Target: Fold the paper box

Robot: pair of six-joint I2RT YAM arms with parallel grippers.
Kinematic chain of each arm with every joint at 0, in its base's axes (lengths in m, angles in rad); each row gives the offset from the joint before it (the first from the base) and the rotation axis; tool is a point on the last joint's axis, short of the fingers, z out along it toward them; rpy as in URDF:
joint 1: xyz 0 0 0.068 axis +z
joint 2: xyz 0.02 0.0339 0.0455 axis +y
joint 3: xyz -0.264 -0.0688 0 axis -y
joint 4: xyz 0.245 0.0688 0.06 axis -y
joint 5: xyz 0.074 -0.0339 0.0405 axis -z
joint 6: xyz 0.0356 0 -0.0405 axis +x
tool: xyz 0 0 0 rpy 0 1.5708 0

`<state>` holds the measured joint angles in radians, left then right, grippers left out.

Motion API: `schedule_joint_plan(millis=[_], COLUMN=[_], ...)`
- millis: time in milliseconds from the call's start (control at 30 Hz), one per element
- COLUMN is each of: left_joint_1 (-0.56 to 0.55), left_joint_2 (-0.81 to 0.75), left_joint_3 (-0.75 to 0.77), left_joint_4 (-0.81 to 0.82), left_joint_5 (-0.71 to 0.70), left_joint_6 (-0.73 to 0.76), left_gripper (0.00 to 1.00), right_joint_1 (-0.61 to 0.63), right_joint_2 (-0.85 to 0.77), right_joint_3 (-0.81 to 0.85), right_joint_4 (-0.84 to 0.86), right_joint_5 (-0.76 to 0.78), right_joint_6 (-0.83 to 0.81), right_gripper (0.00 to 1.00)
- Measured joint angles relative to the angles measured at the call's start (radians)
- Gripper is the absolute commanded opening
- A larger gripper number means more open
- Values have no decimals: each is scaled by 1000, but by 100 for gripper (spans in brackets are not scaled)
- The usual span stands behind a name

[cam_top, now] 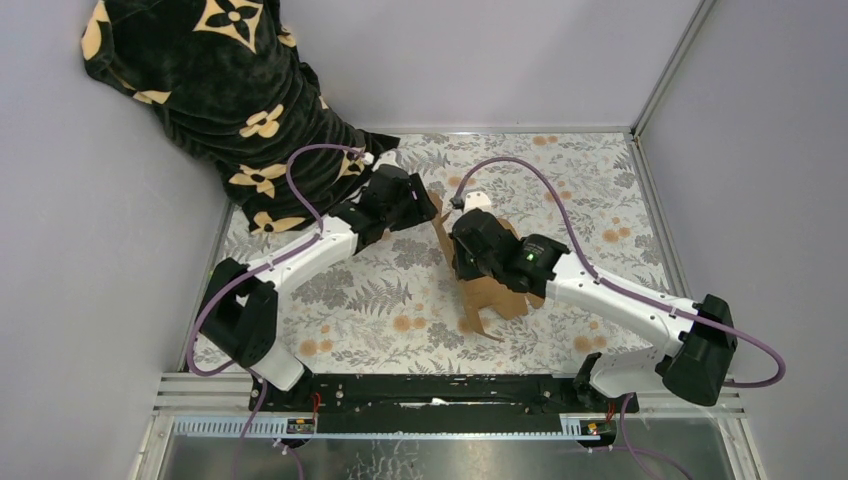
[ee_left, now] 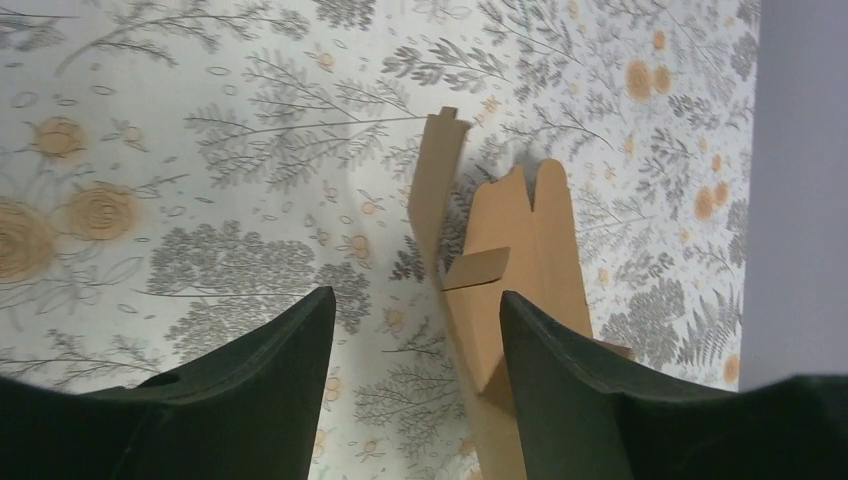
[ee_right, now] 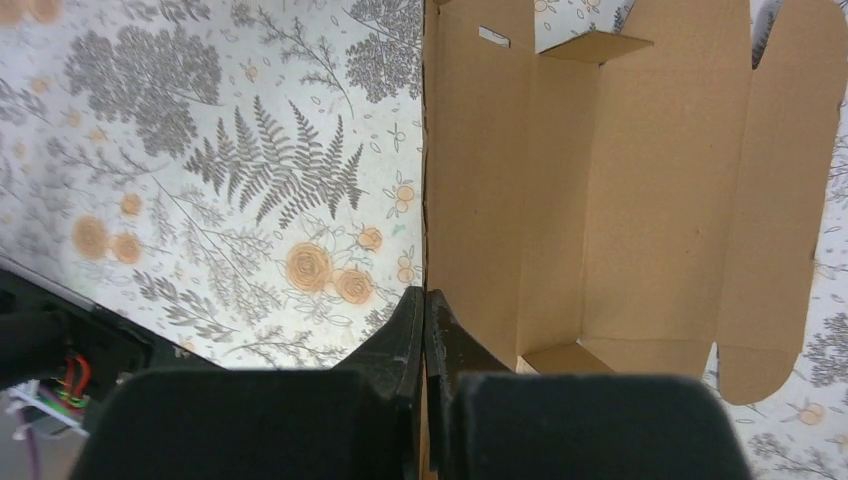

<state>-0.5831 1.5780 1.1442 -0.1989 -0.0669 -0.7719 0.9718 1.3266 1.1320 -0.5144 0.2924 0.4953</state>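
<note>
Just right of the table's middle in the top view lies the paper box (cam_top: pixel 497 300), a half-formed brown cardboard sheet. Its long axis runs roughly from 11 to 5 o'clock, and most of it is hidden under the right wrist.

In the right wrist view, one long side wall stands on edge and runs from 12 to 6 o'clock. The floor panel, two small end tabs and the outer flaps spread away from it toward 3 o'clock. The right gripper (ee_right: pixel 425 305) has its fingers pressed together on that standing wall near its middle, pinching the cardboard edge.

The left gripper (ee_left: pixel 415 310) is moving at about 10 o'clock from the box in the top view, fingers spread wide and holding nothing. In its own camera the box sits at 1 o'clock from the gap between the fingers. A narrow end flap (ee_left: pixel 437 170) stands up at 12 o'clock, and the right-hand finger overlaps the cardboard's lower part; whether they touch I cannot tell.

The right arm is on the box and the left is just beside it, so the free flap looks like the left arm's to take, probably by shifting toward 1 o'clock.

Around them are the floral tablecloth (cam_top: pixel 380 300) and a black flowered blanket (cam_top: pixel 230 90) at 10 o'clock.
</note>
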Motion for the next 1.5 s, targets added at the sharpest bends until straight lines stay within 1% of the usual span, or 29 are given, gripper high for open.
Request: schedule_joint_plan(millis=[233, 367, 467, 567, 700, 933, 1100, 1167, 1267, 1333, 1500], left_joint_1=[62, 92, 101, 101, 100, 81, 14, -26, -73, -92, -99], left_joint_2=[-32, -63, -82, -104, -113, -154, -166, -166, -166, -164, -151], left_joint_3=[8, 54, 87, 96, 99, 42, 13, 1, -24, -39, -60], left_joint_4=[-64, -111, -130, -145, -165, -176, -182, -180, -178, -179, -179], left_joint_5=[-30, -48, -57, -51, -20, 1, 5, 5, 8, 7, -11], left_joint_6=[24, 48, 66, 84, 102, 117, 120, 119, 118, 119, 120], left_gripper=[70, 70, 69, 68, 66, 64, 60, 50, 44, 43, 43], right_joint_1=[-151, -240, -296, -322, -340, -357, -360, -360, -360, -363, -372], right_joint_2=[0, 17, 52, 81, 111, 152, 168, 171, 177, 180, 180], right_joint_3=[0, 0, -6, -34, -117, -237, -280, -290, -307, -320, -377], right_joint_4=[64, 122, 197, 275, 402, 581, 690, 715, 752, 774, 847], right_joint_5=[-193, -339, -447, -523, -594, -634, -634, -633, -631, -627, -624], right_joint_6=[60, 114, 169, 222, 306, 416, 473, 486, 501, 509, 535], right_gripper=[0, 0, 0, 0, 0, 0, 0, 0, 0, 0, 0])
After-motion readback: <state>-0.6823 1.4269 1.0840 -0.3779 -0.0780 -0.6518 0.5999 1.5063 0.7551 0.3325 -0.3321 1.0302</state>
